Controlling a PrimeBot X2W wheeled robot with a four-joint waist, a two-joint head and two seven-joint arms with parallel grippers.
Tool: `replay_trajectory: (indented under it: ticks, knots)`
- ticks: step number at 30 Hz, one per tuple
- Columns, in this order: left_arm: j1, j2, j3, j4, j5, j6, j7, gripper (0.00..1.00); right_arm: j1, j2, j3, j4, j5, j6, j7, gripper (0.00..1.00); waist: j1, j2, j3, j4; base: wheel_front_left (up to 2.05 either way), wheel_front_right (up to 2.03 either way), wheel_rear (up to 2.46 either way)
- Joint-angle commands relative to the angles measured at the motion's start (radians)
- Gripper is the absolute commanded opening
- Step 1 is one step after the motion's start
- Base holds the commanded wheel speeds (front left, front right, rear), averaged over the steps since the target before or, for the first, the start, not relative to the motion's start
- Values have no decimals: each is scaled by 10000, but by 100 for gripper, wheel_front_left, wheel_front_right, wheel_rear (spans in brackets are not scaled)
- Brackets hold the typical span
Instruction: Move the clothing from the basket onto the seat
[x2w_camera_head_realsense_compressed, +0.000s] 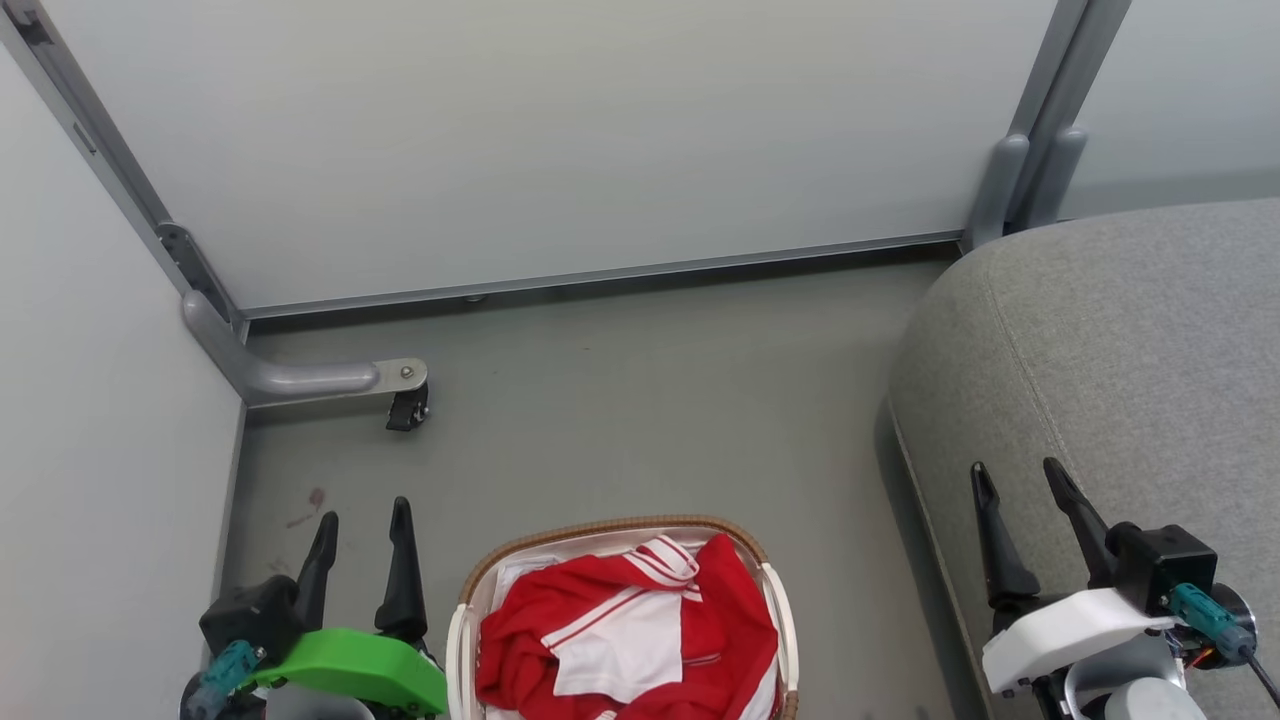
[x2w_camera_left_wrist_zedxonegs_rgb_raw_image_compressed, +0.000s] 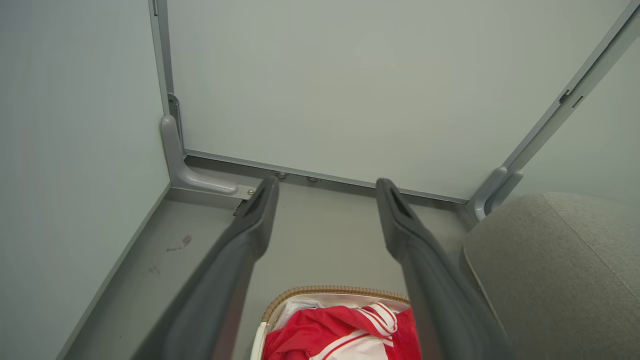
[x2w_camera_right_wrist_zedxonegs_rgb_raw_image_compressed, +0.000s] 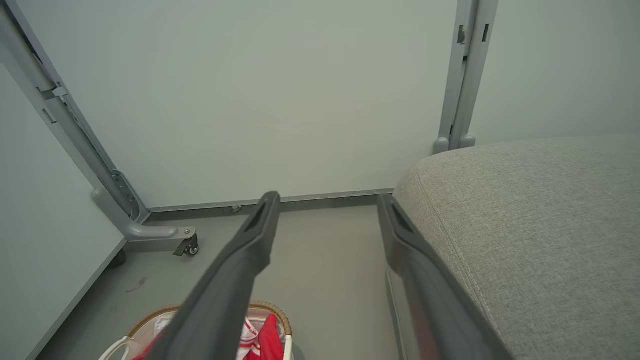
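Filling basket (x2w_camera_head_realsense_compressed: 612, 524) — clothing (x2w_camera_head_realsense_compressed: 610, 625), red, white stripes.

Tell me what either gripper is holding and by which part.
Nothing is held: left gripper and right gripper are open; the clothing lies in the basket.

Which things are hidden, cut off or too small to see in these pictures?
- Basket: head view, near end cut off by bottom edge.
- Clothing: head view, bunched; number of pieces and lower layers hidden.
- Seat: head view, cut off by the right edge.
- Floor marks: head view, too small to identify.
- Right wrist view: a finger of the right claw hides most of the basket.
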Motion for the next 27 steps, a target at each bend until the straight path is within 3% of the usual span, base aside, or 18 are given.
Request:
replay_trajectory:
  ticks: [1,27]
  knots:
    - [119,72,-36,15,241,25,-95,100,95,-60,8,-9,-250,3,-120,100,0,0,-8,2,0,0,0]
    - [114,83,-139,661,1493,56,-503,100,203,-79,24,7,-1973,2,-536,100,0,0,-105,49,0,0,0]
